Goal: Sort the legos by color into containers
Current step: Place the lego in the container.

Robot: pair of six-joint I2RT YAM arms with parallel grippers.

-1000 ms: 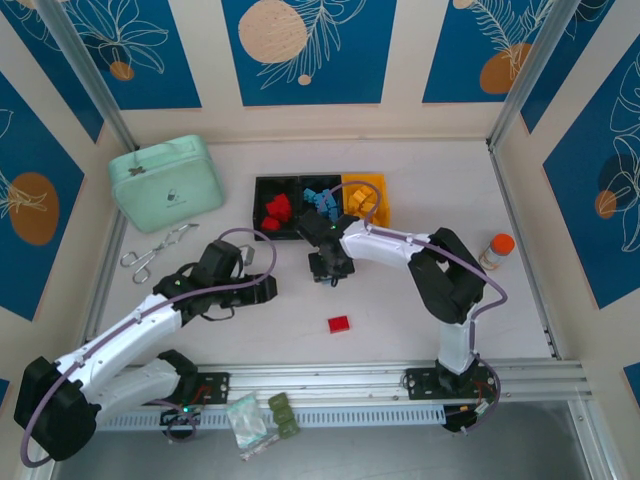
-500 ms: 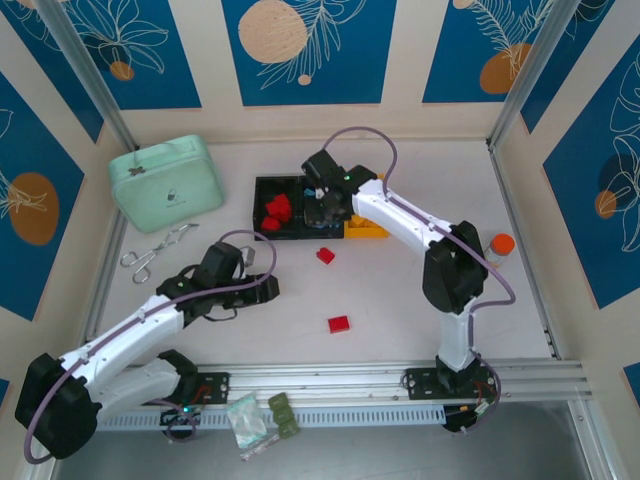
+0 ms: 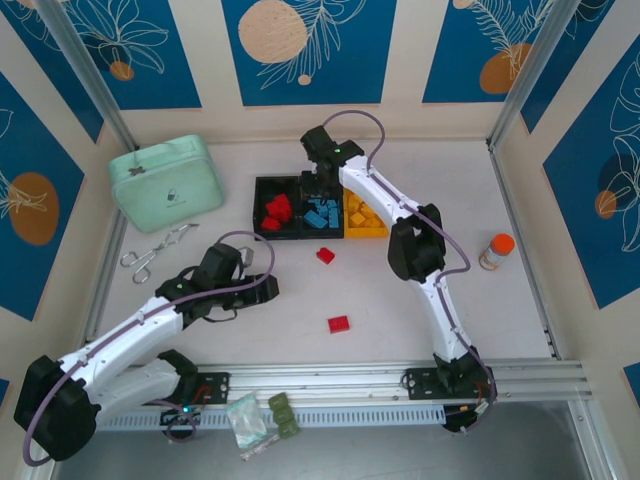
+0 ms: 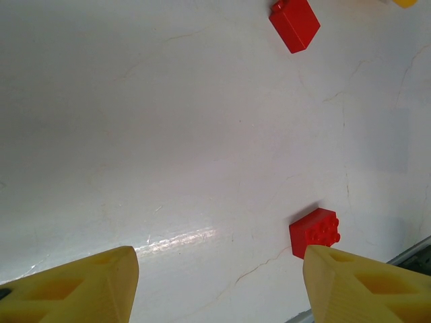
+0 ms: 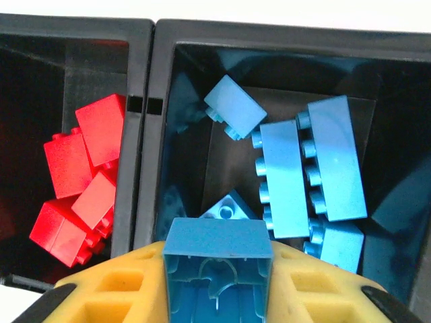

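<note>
Right wrist view gives what the overhead misses: a blue studded plastic brick [image 5: 217, 259], hollow underside toward the lens, is pinched between the yellow right fingers [image 5: 101, 296], which press on 2 of its sides. The brick hangs over the middle black bin in the row of 3 joined open-top plastic bins [image 5: 143, 168]. Light blue bricks [image 5: 310, 168] lie in that bin, and red bricks [image 5: 81, 175] are piled in the black bin left of it.

Top external view adds the row's right-hand bin, yellow-orange and holding yellow bricks [image 3: 362, 214].

Left wrist view shows the yellow left fingers [image 4: 81, 286] spread wide over the white worktop [image 4: 168, 134], gripping nothing. 1 loose red brick [image 4: 314, 232] lies just beside the right-hand fingertip, not between the 2 tips. A second loose red brick [image 4: 294, 23] lies farther off, toward the bins. From overhead, both loose bricks sit on the near side of the row, the second near it and the first well apart.
</note>
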